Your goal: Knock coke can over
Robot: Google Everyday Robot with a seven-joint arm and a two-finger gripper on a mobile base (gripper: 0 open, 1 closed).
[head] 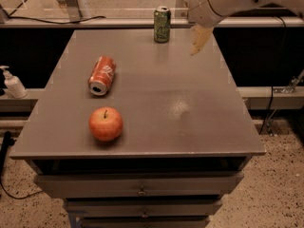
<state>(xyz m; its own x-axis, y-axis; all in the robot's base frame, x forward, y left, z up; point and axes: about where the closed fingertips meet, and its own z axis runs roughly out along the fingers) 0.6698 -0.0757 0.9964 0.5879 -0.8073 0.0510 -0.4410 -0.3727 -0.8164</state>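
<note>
Jaws wide, gripping nothing, gripper point(191, 16) raised just right of upright green aluminium can point(162, 24) | red-orange aluminium coke can point(102, 75) lying sideways, well front-left of that can, task judged done | round red apple point(106, 123) farther front-left, untouched

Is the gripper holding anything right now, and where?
Nothing. The gripper hangs beside the green can, apart from the coke can lying on its side.
</note>
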